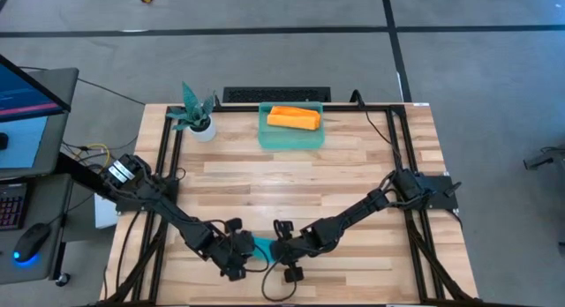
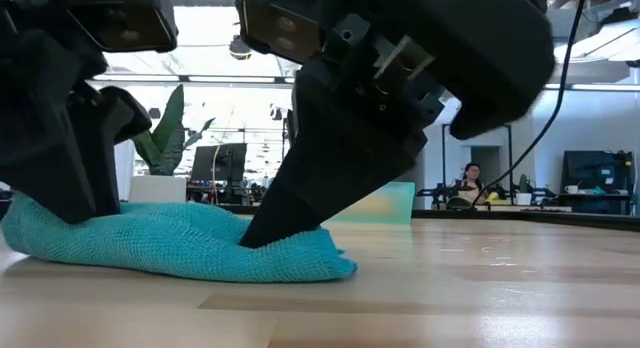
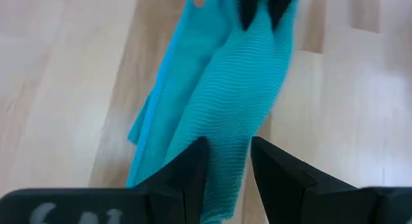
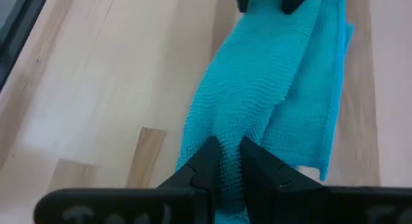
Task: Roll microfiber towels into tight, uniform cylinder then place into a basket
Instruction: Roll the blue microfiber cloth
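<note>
- We are seeing the translucent teal-green plastic basket [image 1: 291, 138] at the table's far edge, holding the rolled orange-yellow microfiber towel [image 1: 293, 118].
- The teal-blue microfiber towel [image 2: 180, 243] is lying rumpled near the front edge.
- The left gripper [image 3: 228, 161] is part open at one end of it and the right gripper [image 4: 226, 161] is pinching the other end.
</note>
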Available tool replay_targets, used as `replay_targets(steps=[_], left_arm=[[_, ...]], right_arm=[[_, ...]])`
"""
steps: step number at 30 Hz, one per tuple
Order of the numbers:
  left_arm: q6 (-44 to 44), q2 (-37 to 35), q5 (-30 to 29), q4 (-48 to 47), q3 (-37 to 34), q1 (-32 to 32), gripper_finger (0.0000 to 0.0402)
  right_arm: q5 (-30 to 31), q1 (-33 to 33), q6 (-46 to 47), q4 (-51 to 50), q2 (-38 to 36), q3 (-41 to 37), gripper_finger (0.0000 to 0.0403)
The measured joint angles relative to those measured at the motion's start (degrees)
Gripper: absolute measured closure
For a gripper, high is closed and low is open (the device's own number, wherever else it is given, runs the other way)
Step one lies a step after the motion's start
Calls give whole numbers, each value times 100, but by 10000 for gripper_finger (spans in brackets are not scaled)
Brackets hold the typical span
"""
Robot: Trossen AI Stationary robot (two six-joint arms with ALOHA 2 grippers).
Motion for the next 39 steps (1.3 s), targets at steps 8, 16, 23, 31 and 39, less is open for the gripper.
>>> replay_targets(steps=[8, 16, 23, 31, 39], left_arm=[[-804, -8, 2, -319, 4, 41, 284], [-1257, -16, 117, -624, 13, 44, 290], [-1332, -16, 155, -756, 7, 46, 314], [-1211, -16, 180, -771, 2, 46, 320], [-1228, -12, 282, -784, -1, 46, 320]], right_arm=[[7, -7, 316, 102, 10, -6, 316], [7, -7, 316, 233, 17, -9, 244], [5, -2, 314, 283, 20, -9, 212], [-4, -2, 316, 288, 20, -9, 206], [-35, -29, 288, 64, -175, -23, 214]])
